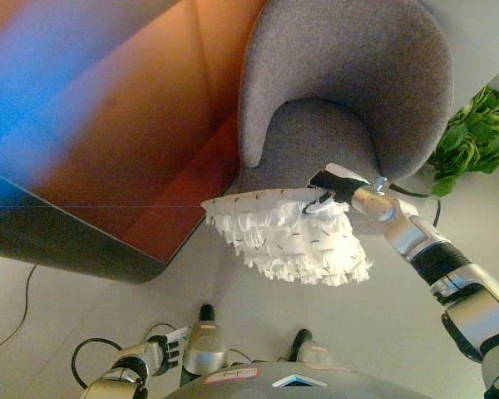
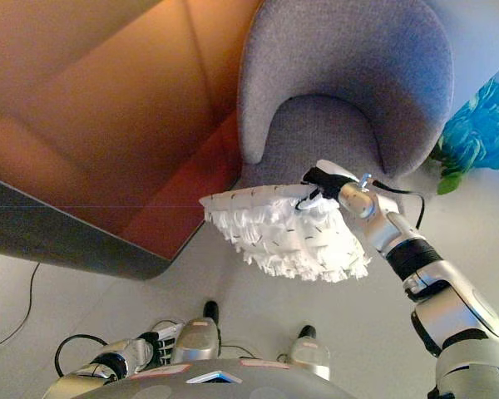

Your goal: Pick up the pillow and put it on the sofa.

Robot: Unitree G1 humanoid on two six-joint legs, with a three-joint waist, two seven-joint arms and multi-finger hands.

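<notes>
A white fringed pillow (image 1: 295, 237) hangs in the air in front of the grey round-backed sofa chair (image 1: 349, 91), just before its seat (image 1: 316, 145). My right hand (image 1: 333, 187) is shut on the pillow's upper edge and holds it up at the seat's front rim. It also shows in the right eye view (image 2: 323, 184) with the pillow (image 2: 287, 231). My left hand (image 1: 162, 349) hangs low at the bottom left, away from the pillow, with fingers spread and empty.
A large dark table or cabinet (image 1: 75, 241) with a rounded corner fills the left side, close to the chair. A green leafy plant (image 1: 474, 137) stands at the right of the chair. The light floor (image 1: 333, 324) lies below the pillow.
</notes>
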